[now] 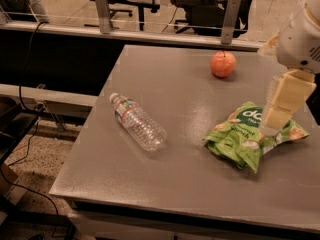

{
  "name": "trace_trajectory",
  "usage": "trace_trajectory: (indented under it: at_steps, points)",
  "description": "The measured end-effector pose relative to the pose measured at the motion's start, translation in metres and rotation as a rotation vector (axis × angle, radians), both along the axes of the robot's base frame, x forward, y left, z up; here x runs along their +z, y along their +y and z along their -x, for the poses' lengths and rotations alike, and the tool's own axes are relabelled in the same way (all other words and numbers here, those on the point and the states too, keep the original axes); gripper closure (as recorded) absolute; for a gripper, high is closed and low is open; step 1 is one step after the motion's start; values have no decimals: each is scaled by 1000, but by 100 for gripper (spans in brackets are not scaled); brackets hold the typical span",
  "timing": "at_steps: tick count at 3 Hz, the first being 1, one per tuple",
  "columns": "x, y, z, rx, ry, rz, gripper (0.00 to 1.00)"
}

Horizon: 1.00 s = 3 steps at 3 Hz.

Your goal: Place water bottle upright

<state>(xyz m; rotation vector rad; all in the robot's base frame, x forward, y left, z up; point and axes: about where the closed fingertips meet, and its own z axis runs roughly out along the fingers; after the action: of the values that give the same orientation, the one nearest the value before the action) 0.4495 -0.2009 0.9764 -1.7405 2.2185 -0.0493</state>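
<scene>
You have the bottle (137,121) lying on its side on the grey table (165,194), in the left half and roughly midway between the far and near edges. It lies on a slant: the white cap points toward the far left corner and the base toward the near right. The label band sits just behind the cap, and the clear ribbed body runs down from there. Nothing touches the bottle; bare tabletop surrounds it on all sides. Your gripper (274,118) is well apart from it, over by the right edge of the table, hanging pale and yellowish below the white arm (300,44) that enters from the upper right. It points down and a little to the left, with its tip over the right part of the green bag (240,139). You cannot tell from this view whether it touches the bag, but it is open; it holds nothing that you can see. The bag lies crumpled and flat in the right half of the table. An orange-red apple (223,64) stands near the far edge, right of the middle, apart from both bag and bottle. Beyond the far edge you see a rail (165,26) and office chairs (200,6).
</scene>
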Motion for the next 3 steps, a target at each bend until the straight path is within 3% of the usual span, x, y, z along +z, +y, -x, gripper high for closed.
trace_trajectory:
  at_steps: [1, 3]
  points:
    - [-6, 26, -16, 0, 40, -24, 0]
    - [-18, 83, -46, -104, 116, -55, 0]
